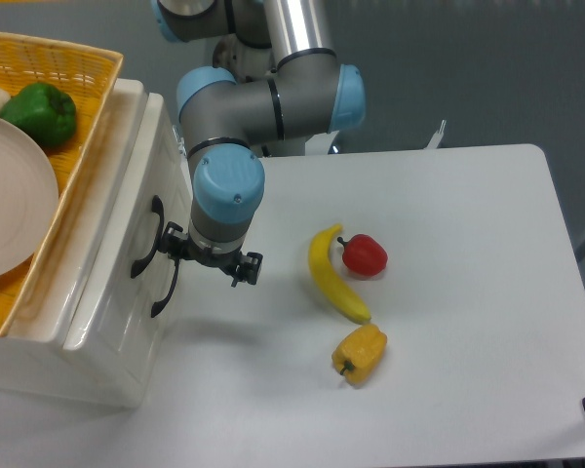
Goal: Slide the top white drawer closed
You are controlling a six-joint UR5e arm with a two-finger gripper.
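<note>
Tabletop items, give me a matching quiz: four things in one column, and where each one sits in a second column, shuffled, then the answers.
Column one:
1. green pepper
2. red pepper
3. yellow pepper
4. gripper

Column two:
A. nearest the front edge of the table, below the banana
B. in the yellow basket, beside the white plate
C. right beside the black drawer handles
D. against the right side of the banana

Pairs: 1-B, 2-D, 3-A, 4-C
</note>
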